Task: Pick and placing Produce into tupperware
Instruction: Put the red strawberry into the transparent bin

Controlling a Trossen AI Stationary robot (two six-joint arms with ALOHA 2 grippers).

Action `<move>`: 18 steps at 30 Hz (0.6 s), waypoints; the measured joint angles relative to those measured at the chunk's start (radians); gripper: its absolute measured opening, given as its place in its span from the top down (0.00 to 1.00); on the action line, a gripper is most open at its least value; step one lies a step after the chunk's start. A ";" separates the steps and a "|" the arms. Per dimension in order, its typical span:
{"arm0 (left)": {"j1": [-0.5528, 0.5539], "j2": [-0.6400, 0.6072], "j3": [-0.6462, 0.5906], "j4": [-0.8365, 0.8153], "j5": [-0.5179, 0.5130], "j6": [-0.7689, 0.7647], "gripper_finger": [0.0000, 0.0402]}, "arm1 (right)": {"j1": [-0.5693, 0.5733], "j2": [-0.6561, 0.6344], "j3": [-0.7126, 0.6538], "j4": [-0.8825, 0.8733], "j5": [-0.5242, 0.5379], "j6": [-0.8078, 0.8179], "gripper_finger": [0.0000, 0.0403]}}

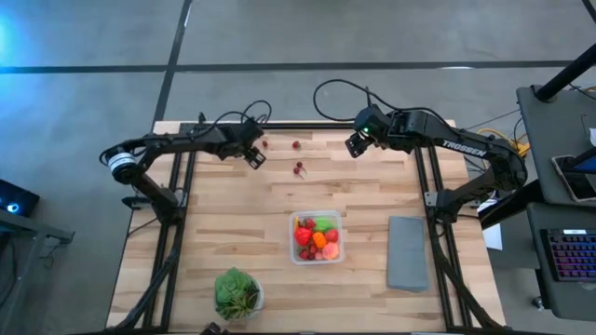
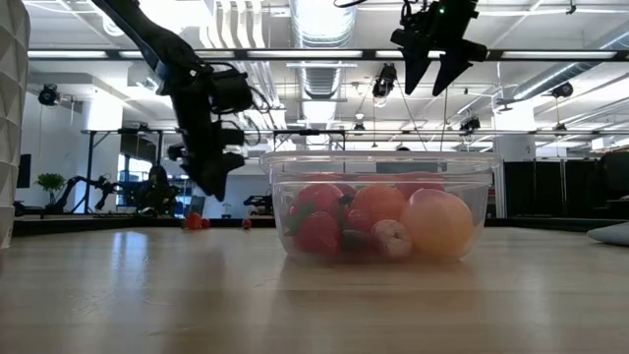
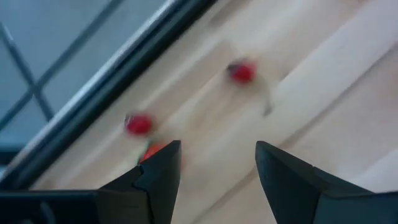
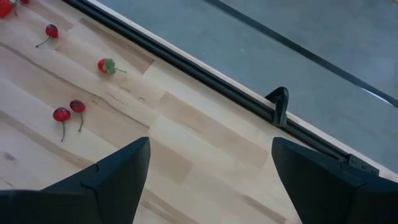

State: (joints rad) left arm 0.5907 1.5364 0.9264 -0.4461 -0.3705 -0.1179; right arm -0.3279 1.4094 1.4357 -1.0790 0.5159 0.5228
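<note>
At the near edge of the pale, plank-grained wooden worktop (image 1: 233,214) a leafy green plant (image 1: 237,291) is seen in a round white bowl. Beyond it, toward the middle, the tupperware (image 1: 316,238) stands: a clear, shallow plastic box with rounded corners, its smooth walls showing the produce (image 1: 317,238) packed inside, rounded red, orange, yellow and lime-green pieces. To its right, well apart, a flat grey rectangular slab (image 1: 407,252) lies on the wood. Farther back, loose pieces are scattered near the far edge: a pair of small red cherries (image 1: 300,168) on thin stems, a single red berry (image 1: 296,144) beyond them, and another red piece (image 1: 265,143) just beside the left claw (image 1: 256,155). That claw is held over the far left part of the worktop, its two dark, angular fingers (image 3: 155,177) parted with bare wood showing between them and nothing gripped; two small red pieces (image 3: 138,124) and a trace of orange lie just ahead of it, blurred. The right claw (image 1: 355,144) hangs above the far edge, right of the cherries, its dark fingers (image 4: 118,171) spread wide and empty over the wood, with the black metal frame rail (image 4: 205,74) and the grey floor beyond.
</note>
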 joint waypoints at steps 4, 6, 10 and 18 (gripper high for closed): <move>-0.043 0.000 0.011 0.087 0.037 0.073 0.52 | 0.000 0.000 0.000 0.000 0.000 0.000 0.18; -0.046 0.000 0.019 0.098 0.039 0.041 0.52 | 0.000 0.000 0.000 0.000 0.000 0.000 0.18; -0.038 0.000 0.023 0.056 0.071 -0.158 0.52 | 0.000 0.000 0.000 0.000 0.000 0.000 0.18; -0.047 0.004 0.016 0.034 0.141 -0.336 0.52 | 0.000 0.000 0.000 0.000 0.000 -0.004 0.18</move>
State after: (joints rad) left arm 0.5438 1.5406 0.9428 -0.4118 -0.2297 -0.4535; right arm -0.3279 1.4094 1.4357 -1.0790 0.5159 0.5192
